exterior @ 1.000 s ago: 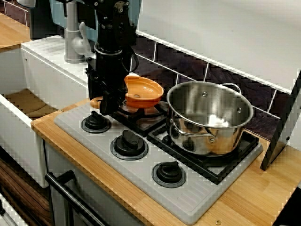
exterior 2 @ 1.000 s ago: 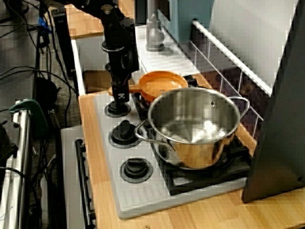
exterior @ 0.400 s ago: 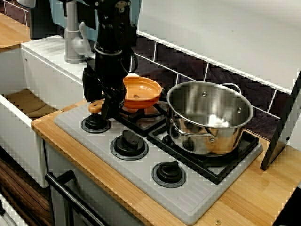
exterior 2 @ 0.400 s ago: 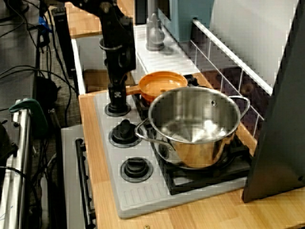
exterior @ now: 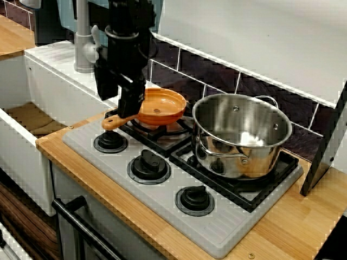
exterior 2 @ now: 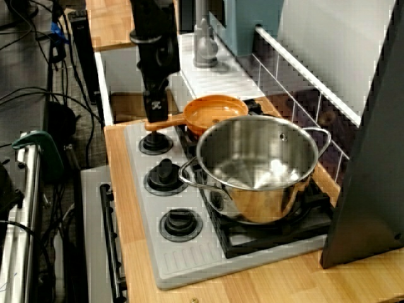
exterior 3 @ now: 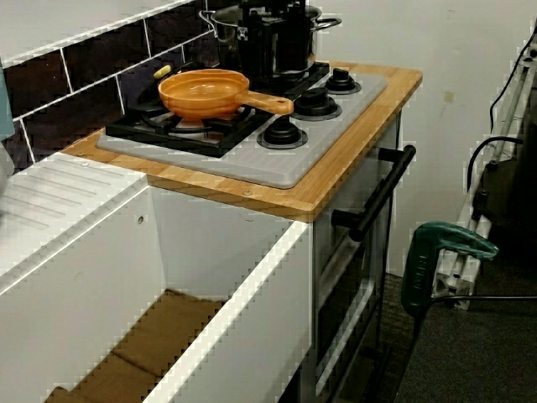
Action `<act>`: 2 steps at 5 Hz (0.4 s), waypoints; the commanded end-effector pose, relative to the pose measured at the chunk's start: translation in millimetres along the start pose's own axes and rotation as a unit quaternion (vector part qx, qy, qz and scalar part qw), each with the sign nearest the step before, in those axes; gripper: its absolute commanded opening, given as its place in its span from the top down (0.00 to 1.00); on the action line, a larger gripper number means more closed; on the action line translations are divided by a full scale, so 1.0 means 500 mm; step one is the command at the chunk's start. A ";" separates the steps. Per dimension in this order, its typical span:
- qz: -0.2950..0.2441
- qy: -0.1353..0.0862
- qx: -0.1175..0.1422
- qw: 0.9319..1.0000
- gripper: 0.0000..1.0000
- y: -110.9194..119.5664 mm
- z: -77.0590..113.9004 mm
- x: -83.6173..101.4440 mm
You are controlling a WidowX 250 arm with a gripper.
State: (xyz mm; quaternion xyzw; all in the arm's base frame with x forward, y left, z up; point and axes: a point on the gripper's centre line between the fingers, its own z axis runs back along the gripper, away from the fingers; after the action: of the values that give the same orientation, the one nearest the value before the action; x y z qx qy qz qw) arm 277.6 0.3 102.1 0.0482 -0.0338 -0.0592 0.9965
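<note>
Hanging over the long handle [exterior: 115, 121] of a shallow orange plastic frying pan [exterior: 162, 104], the black robot arm [exterior: 127, 49] points its jaws straight down. In the view facing the tiled wall, the jaws end close above the handle, near where it joins the bowl. The view from the sink side shows them clear of it, gripping nothing. They stand wide open.

The pan rests level on the black burner grate [exterior: 162, 140] at the sink end of the grey stove top [exterior: 162, 200]. Its handle reaches out over the round black knob [exterior: 110, 142] nearest the sink. A tall shiny steel pot [exterior: 241, 135] stands on the neighbouring burner, just beside the pan. Whether the two touch is unclear. The stove top lies on a wooden counter [exterior: 293, 227], with a white sink [exterior 3: 75, 252] next to it.
</note>
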 end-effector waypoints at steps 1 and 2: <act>0.029 -0.062 0.005 0.998 0.00 0.015 0.078 0.055; 0.039 -0.075 0.005 0.996 0.00 0.023 0.094 0.095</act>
State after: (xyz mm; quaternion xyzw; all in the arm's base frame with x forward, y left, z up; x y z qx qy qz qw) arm 318.8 0.8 134.9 0.0486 -0.0870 -0.0255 0.9947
